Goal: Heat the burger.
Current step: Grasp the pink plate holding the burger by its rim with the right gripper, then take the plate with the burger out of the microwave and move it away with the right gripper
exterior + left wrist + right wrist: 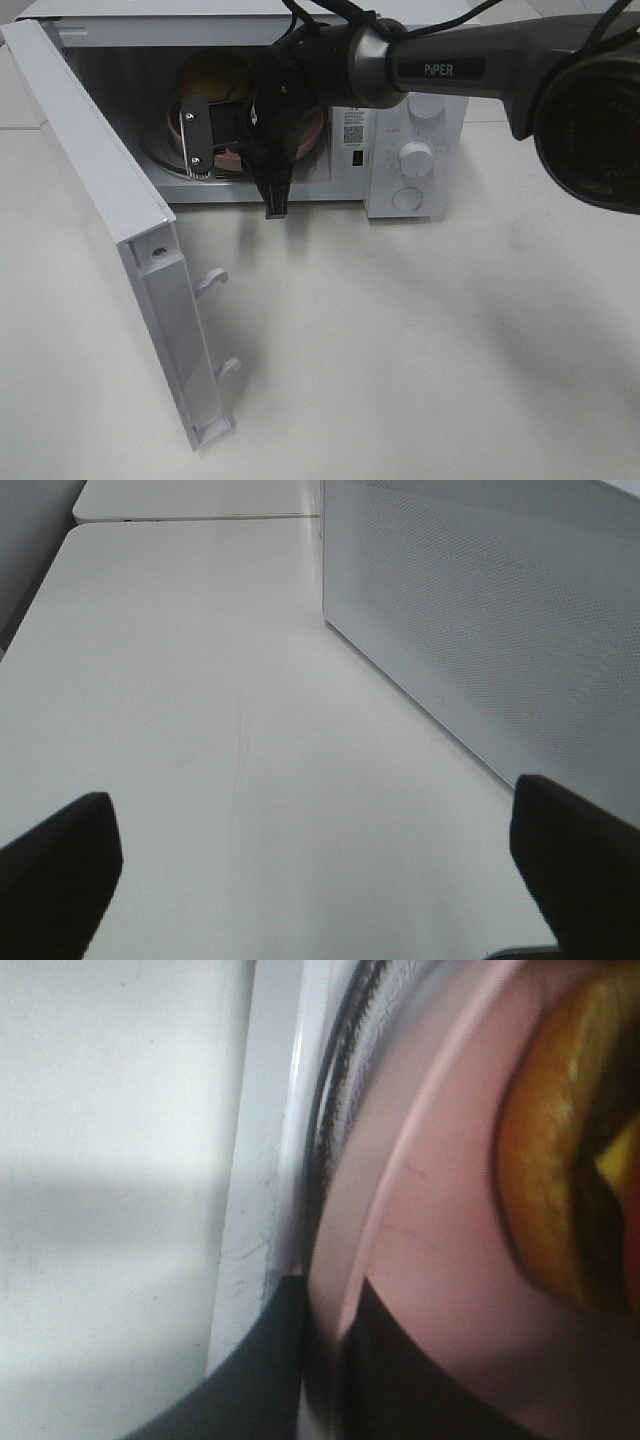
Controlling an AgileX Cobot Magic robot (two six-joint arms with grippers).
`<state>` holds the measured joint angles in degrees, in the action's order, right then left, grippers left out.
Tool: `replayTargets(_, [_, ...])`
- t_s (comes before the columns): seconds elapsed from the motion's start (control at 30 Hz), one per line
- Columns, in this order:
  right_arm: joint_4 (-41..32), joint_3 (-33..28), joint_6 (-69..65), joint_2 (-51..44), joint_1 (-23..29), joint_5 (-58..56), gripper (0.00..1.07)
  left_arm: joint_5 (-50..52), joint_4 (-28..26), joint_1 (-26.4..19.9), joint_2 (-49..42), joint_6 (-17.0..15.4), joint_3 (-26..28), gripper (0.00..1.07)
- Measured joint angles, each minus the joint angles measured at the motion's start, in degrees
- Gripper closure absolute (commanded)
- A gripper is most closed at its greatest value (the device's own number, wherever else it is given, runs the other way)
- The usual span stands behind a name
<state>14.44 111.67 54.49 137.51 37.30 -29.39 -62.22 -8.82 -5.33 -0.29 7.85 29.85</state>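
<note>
- On the white table (420, 350) stands a white microwave (415, 160), its door (95, 200) swung wide toward the left of the high view.
- Inside the cavity, a round pink plate (312, 130) sits on the turntable, and the burger (212, 78) rests on it toward the back left (only part of its golden bun shows past the arm).
- Reaching in from the right, the right arm (440, 68) crosses the front of the oven, and its wrist and camera housing cover most of the plate.
- From the right wrist view, the right gripper (325, 1360) has its two dark fingers (265, 1370) drawn close together with the thin rim of the plate (420, 1230) passing between them; the jaws are clamped on that rim.
- Close to that grip, the burger (550, 1160) fills the far side of the plate, bun edge orange-brown with a dark layer and a bit of yellow showing.
- Beside the oven, the left gripper (320, 860) hangs over bare tabletop (200, 700) with its fingers (60, 865) spread wide and nothing between them.
- Near that gripper runs the perforated side wall of the microwave (480, 610) (clear of both fingers).
- Two control knobs (416, 157) sit on the oven's front panel, right of the cavity.
</note>
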Motion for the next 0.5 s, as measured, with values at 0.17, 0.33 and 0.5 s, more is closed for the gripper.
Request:
replayTargets(0.17, [-0.29,0.00,-0.17,-0.11,0.00,-0.80,1.07,0.00,0.00,0.00,0.00,0.00,0.00,0.09])
replayTargets(0.33, [-0.92,0.06,0.23,-0.23,0.00,-1.15,1.07,0.00,0.00,0.00,0.00,0.00,0.00,0.09])
replayTargets(0.5, [-3.04,0.06,3.38,-0.92,0.11,-3.50,1.07,0.00,0.00,0.00,0.00,0.00,0.00,0.09])
